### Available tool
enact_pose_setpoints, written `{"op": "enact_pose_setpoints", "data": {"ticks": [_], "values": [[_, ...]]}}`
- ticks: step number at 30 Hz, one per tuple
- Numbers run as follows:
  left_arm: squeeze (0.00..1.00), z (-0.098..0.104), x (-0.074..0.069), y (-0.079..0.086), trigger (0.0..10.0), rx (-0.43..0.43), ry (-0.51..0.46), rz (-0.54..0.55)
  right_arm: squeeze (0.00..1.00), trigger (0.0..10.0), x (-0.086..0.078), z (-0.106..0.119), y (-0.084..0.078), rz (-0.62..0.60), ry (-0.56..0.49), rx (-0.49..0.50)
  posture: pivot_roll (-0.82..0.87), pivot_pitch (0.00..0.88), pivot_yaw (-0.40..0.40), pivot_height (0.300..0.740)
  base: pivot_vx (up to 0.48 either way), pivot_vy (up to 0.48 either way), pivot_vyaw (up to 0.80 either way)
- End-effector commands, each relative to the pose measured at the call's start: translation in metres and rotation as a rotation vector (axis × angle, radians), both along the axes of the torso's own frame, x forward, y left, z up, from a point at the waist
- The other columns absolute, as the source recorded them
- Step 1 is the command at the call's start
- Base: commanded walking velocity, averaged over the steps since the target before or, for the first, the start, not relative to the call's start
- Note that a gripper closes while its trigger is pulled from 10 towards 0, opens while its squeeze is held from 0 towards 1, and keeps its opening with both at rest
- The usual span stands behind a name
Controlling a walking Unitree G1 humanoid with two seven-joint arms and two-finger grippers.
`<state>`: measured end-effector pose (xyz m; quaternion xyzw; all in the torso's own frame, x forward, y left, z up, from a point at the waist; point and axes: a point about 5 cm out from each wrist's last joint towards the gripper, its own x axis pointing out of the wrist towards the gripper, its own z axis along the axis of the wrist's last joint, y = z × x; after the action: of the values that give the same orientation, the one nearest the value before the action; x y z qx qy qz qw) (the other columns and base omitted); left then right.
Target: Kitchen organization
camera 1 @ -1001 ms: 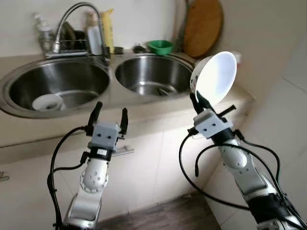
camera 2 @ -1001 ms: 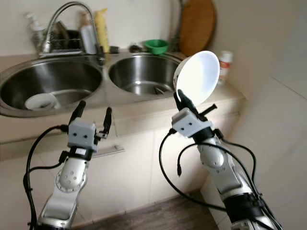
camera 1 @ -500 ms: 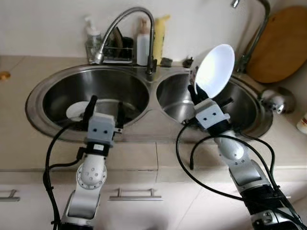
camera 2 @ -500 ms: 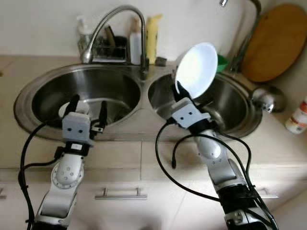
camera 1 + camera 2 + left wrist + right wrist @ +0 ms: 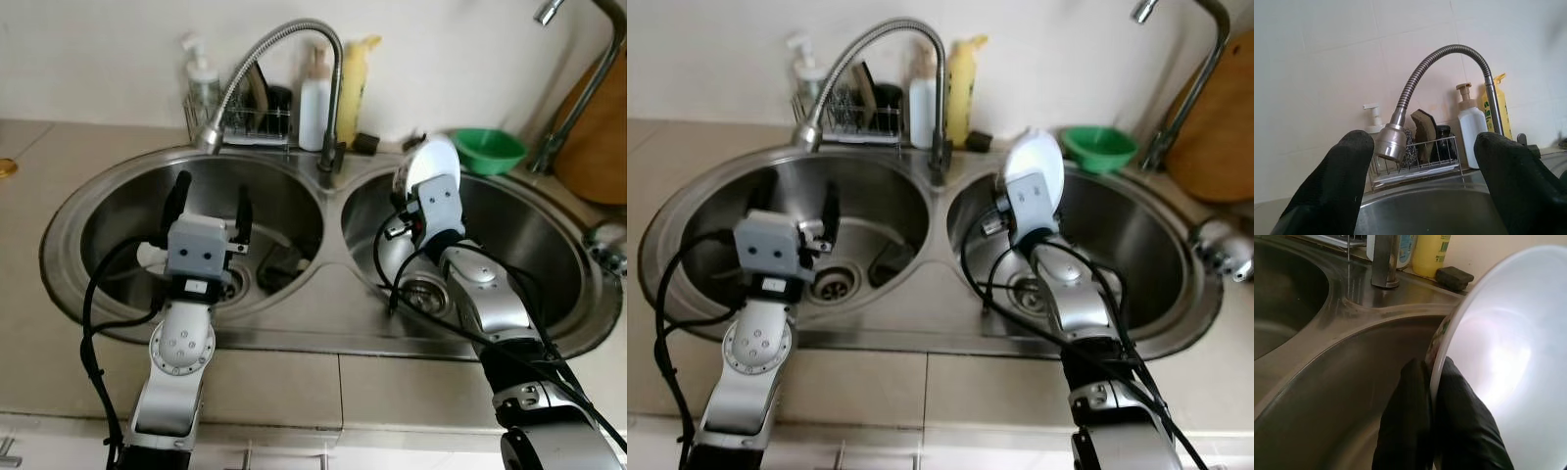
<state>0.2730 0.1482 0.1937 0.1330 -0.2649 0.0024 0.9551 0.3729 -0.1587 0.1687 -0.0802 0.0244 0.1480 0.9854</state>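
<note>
Right now the right gripper (image 5: 1432, 431) is over the right basin (image 5: 549, 245) of the stainless double sink, its two black fingers (image 5: 1405, 431) clenched on the rim of a white bowl (image 5: 431, 168). That bowl stands tilted on edge above the wrist, up at about 1 o'clock from the middle of the head view, with its glossy inside facing the camera. A faint floral pattern runs along the bowl's outer rim in the wrist view, too blurred to make out properly.

Over at 9 o'clock, the left gripper (image 5: 209, 204) hangs above the left basin (image 5: 118, 225), fingers spread wide and grasping nothing. A white dish (image 5: 149, 257) sits low in that basin behind the left wrist, mostly hidden, and the drain (image 5: 833, 285) lies just beside the arm.

Up at 12 o'clock the flexible gooseneck faucet (image 5: 1449, 56) arches between the basins. Behind it a wire rack (image 5: 1420, 159) holds a dark sponge (image 5: 1424, 128), with a white pump bottle (image 5: 1471, 129) and a yellow bottle (image 5: 1497, 105) alongside. The yellow bottle carries a label with green print in the right wrist view, but no word can be read.

Further right sits a green bowl (image 5: 490, 150), with a second tap (image 5: 578, 88) and a wooden board (image 5: 600, 137) at 2 o'clock.
</note>
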Motion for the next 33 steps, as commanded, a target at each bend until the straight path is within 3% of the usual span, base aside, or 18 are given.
{"op": "enact_pose_setpoints", "data": {"ticks": [1, 5, 8, 9, 10, 16, 23, 29, 33], "values": [[0.0, -0.007, -0.001, 0.002, 10.0, 0.005, 0.034, 0.01, 0.0, 10.0, 0.01, 0.009, -0.006, -0.046, 0.057, 0.047, 0.05, 0.0, -0.063, 0.74, 0.0, 0.0, 0.0], [0.0, -0.007, -0.001, 0.001, 10.0, 0.005, 0.034, 0.011, 0.0, 10.0, 0.015, 0.001, -0.018, -0.141, 0.18, 0.088, 0.05, 0.0, -0.064, 0.74, 0.0, 0.0, 0.0], [0.0, -0.007, -0.001, 0.001, 10.0, 0.005, 0.034, 0.011, 0.0, 10.0, 0.014, -0.004, -0.018, -0.146, 0.229, 0.128, 0.06, 0.0, -0.065, 0.74, 0.0, 0.0, 0.0], [0.0, -0.007, -0.001, 0.001, 10.0, 0.006, 0.036, 0.01, 0.27, 10.0, 0.013, -0.007, -0.016, -0.13, 0.253, 0.146, 0.06, 0.0, -0.064, 0.74, 0.0, 0.0, 0.0], [0.0, -0.007, -0.002, 0.001, 10.0, 0.008, 0.038, 0.01, 1.0, 10.0, 0.011, -0.01, -0.013, -0.102, 0.281, 0.161, 0.06, 0.0, -0.063, 0.74, 0.0, 0.0, 0.0], [0.0, -0.009, -0.001, 0.001, 10.0, 0.012, 0.047, 0.005, 1.0, 10.0, 0.006, -0.02, -0.007, -0.042, 0.342, 0.182, 0.05, 0.0, -0.06, 0.74, 0.0, 0.0, 0.0], [0.0, -0.01, 0.0, -0.001, 10.0, 0.01, 0.052, -0.002, 1.0, 10.0, 0.004, -0.017, -0.009, -0.04, 0.322, 0.228, 0.05, 0.0, -0.057, 0.74, 0.0, 0.0, 0.0], [0.0, -0.011, 0.0, -0.001, 10.0, 0.005, 0.062, -0.003, 1.0, 10.0, 0.005, 0.003, -0.01, -0.036, 0.187, 0.31, 0.05, 0.0, -0.058, 0.74, 0.0, 0.0, 0.0], [0.0, -0.012, -0.002, 0.0, 10.0, -0.01, 0.066, -0.008, 1.0, 10.0, 0.0, 0.039, -0.009, -0.049, -0.089, 0.309, 0.05, 0.0, -0.06, 0.74, 0.0, 0.0, 0.0]]}}
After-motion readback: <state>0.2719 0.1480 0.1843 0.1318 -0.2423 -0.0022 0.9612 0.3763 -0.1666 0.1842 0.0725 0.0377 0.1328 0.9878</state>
